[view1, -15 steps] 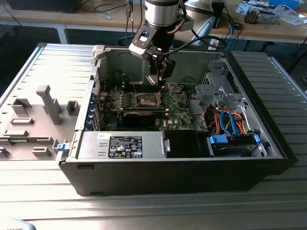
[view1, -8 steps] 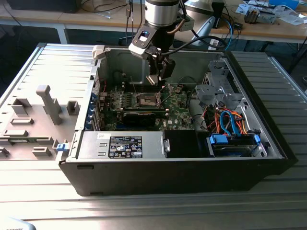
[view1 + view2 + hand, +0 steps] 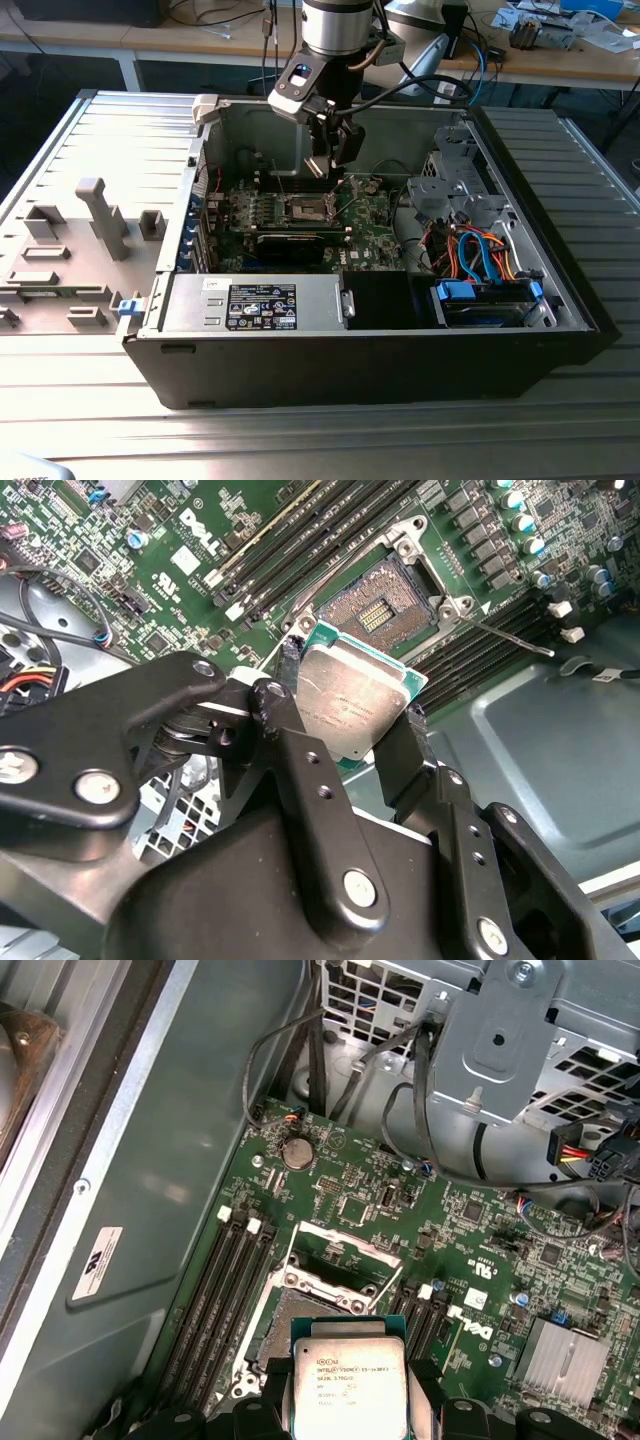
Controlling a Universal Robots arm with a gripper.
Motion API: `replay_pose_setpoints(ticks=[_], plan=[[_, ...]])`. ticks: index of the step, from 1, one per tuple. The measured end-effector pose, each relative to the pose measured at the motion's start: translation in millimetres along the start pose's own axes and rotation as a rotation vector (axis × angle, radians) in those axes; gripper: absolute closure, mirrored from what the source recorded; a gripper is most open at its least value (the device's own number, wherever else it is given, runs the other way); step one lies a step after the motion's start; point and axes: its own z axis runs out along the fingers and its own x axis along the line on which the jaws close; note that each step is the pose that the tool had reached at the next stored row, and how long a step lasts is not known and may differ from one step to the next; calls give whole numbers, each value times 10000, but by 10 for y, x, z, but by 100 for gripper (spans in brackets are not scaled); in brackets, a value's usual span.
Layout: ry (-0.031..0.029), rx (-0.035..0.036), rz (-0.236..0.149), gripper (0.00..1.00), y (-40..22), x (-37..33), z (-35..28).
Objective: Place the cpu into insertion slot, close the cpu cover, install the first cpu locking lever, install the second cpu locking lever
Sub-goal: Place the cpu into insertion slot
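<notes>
Clamping the cpu (image 3: 345,702) by two opposite edges, the gripper (image 3: 329,158) had both fingers (image 3: 300,750) pressed against it, metal top showing, and carried it over the insertion slot (image 3: 378,606) without touching it. Beyond it, in the first wrist view, the one cpu cover (image 3: 347,1242) stood raised off the socket. The open computer case (image 3: 350,375) held one green motherboard (image 3: 372,222), one long power supply box (image 3: 255,302) along its near wall, and a drive cage (image 3: 470,200) at the exterior view's right.
</notes>
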Motion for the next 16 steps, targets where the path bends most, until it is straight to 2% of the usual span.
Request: replay_pose_setpoints(ticks=[16], plan=[[-5, 1, 157, 45, 0, 0, 0]])
